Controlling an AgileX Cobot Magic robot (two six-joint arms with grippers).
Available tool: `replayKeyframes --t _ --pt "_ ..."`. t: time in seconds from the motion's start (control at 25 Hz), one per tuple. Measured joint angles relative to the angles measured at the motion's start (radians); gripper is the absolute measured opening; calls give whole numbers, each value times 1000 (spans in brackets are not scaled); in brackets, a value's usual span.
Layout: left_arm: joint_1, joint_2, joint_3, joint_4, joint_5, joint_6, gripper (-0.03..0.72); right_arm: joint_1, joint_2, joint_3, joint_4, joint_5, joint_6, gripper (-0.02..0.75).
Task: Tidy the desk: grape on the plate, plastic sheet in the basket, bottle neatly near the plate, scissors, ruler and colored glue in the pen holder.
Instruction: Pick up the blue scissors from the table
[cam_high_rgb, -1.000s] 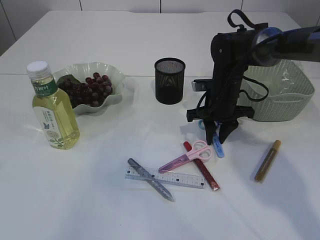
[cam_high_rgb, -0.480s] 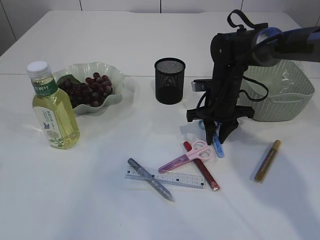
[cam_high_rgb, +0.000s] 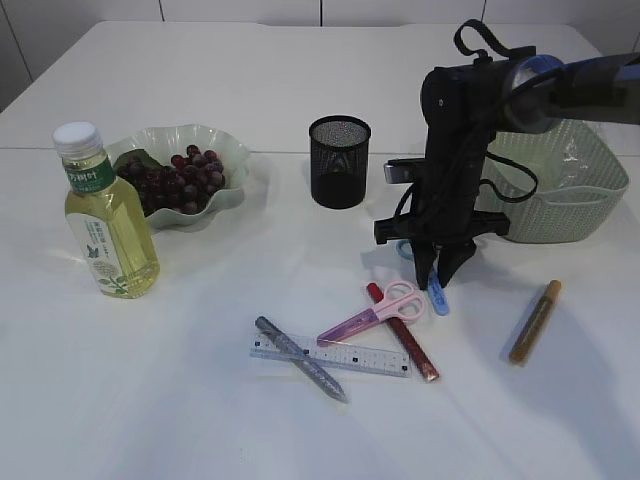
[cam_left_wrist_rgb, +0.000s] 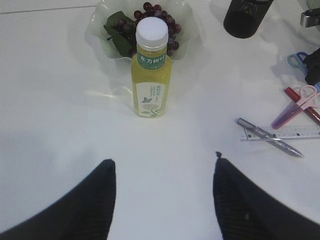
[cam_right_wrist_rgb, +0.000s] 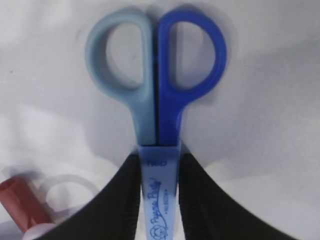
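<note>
While grapes already lie in the pale green wavy-rimmed plate (cam_high_rgb: 232, 150), much else stays undone in the exterior view. Yellow-green plastic bottle with white cap (cam_high_rgb: 104, 217) upright just beside the plate, so likely placed. Black mesh pen holder (cam_high_rgb: 339, 160) upright behind the clutter, contents not visible. Pale green woven basket (cam_high_rgb: 580, 195) at far right; plastic sheet not discernible. Scattered on the white counter (cam_high_rgb: 150, 400): pink-handled scissors (cam_high_rgb: 378, 312), clear plastic ruler (cam_high_rgb: 330, 356), red glitter glue tube (cam_high_rgb: 403, 333), silver glitter glue tube (cam_high_rgb: 300, 359), gold glitter glue tube (cam_high_rgb: 535, 320). Right tool (cam_high_rgb: 437, 282) down at the counter over the blue-handled scissors (cam_high_rgb: 436, 297).

From the left wrist view: left tool (cam_left_wrist_rgb: 162, 195) spread wide and empty above bare counter, bottle and plate ahead, pens and ruler off to the right.

From the right wrist view: right tool (cam_right_wrist_rgb: 159, 197) clamped on the blue sheath of the blue-handled scissors, both fingers (cam_right_wrist_rgb: 122, 200) touching its sides, handle loops pointing away, scissors apparently not yet lifted.
</note>
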Motion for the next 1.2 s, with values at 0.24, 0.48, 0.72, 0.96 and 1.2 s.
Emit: replayKeyframes --t 0.24,0.48,0.72,0.96,1.2 --pt "0 0 0 -4 0 0 442 0 0 0 -2 0 0 172" --pt "0 0 0 -8 0 0 442 0 0 0 -2 0 0 158" --pt "0 0 0 -11 4 0 442 0 0 0 -2 0 0 154" --pt "0 0 0 -12 8 0 442 0 0 0 -2 0 -2 154" --pt "0 0 0 -12 8 0 442 0 0 0 0 0 -2 154"
